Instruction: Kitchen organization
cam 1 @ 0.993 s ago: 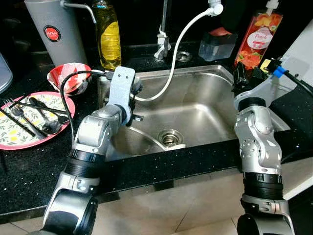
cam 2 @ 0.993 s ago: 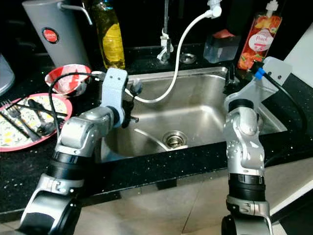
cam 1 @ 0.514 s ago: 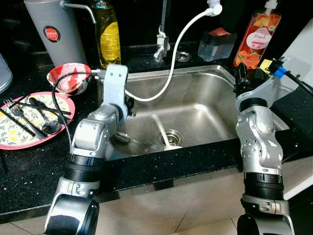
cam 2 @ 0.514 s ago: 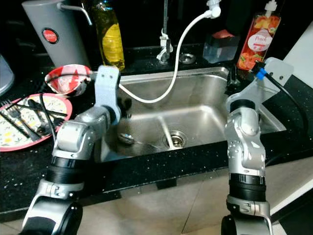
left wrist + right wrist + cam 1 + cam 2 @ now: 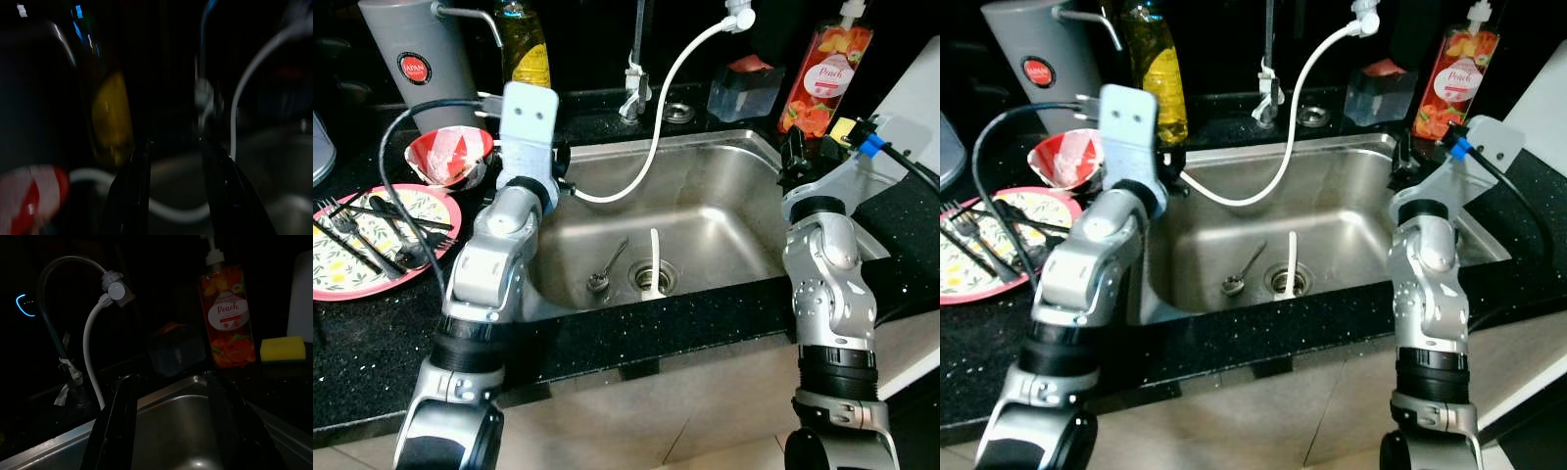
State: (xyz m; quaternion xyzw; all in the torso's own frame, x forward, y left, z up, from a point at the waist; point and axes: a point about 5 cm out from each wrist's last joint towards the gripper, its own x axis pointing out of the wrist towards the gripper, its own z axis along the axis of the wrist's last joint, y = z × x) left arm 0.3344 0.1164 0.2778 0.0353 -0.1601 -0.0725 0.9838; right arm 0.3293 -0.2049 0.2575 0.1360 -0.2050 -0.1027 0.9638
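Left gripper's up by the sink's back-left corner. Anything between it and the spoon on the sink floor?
Nothing solid that I can see. The spoon lies bare on the sink floor beside the drain. The white hose loops just beside the open left gripper, so it could snag on the way down.

Home kitchen, steel sink (image 5: pixel 724 220), faucet (image 5: pixel 636 59), dish soap (image 5: pixel 818 69), dirty plate (image 5: pixel 352 255)

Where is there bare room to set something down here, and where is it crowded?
Free: the sink floor right of the drain, and the counter strip before the floral plate. Crowded: that plate with its cutlery, the red bowl beside it, and the back ledge with the bottles.
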